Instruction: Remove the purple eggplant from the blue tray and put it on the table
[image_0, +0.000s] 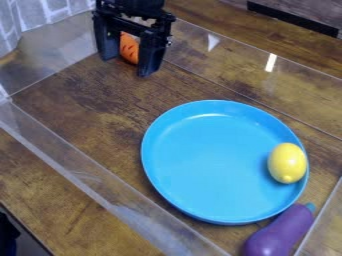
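Observation:
The purple eggplant (281, 232) lies on the table (80, 120) at the bottom right, just outside the blue tray (207, 165). Its upper end is close against the tray's near rim. A yellow lemon (286, 162) rests inside the tray at its right side. My gripper (128, 62) is far off at the top left, pointing down over the table with its black fingers (151, 60) apart, so it is open. An orange carrot (130, 47) shows between the fingers; whether they touch it I cannot tell.
Low clear acrylic walls (67, 150) edge the table along the left and near sides. Brown tabletop stretches between the gripper and the tray.

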